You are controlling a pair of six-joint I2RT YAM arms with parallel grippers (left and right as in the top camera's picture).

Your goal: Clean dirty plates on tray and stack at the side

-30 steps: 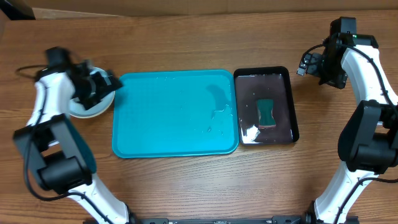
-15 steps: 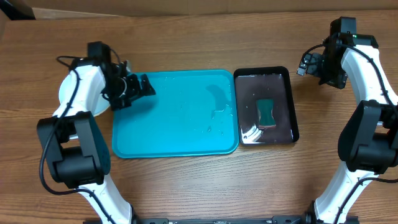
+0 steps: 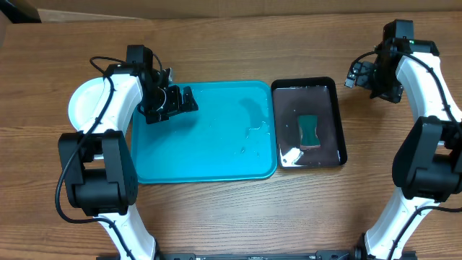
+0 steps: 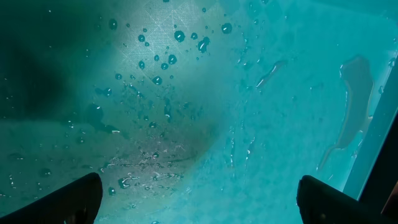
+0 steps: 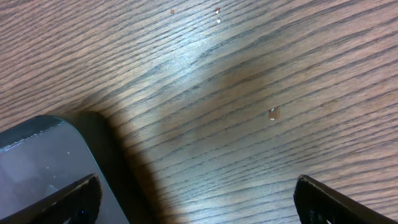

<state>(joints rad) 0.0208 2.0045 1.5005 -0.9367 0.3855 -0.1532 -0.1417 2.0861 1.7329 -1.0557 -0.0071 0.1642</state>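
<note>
Left gripper [image 3: 183, 101], fingers spread wide and holding nothing, hung over the far left part of the wet tray [image 3: 209, 155]. The plates [image 3: 81, 108], a white one showing, lay just left of the tray, partly behind the left arm. A black tray [image 3: 340, 115] holding a teal sponge [image 3: 309, 130] sat just right of it. Farther right, the right gripper [image 3: 352, 75], likewise spread, hovered over the table [image 3: 231, 50].

White-shelled arms [image 3: 426, 76] with black joints and cables.
</note>
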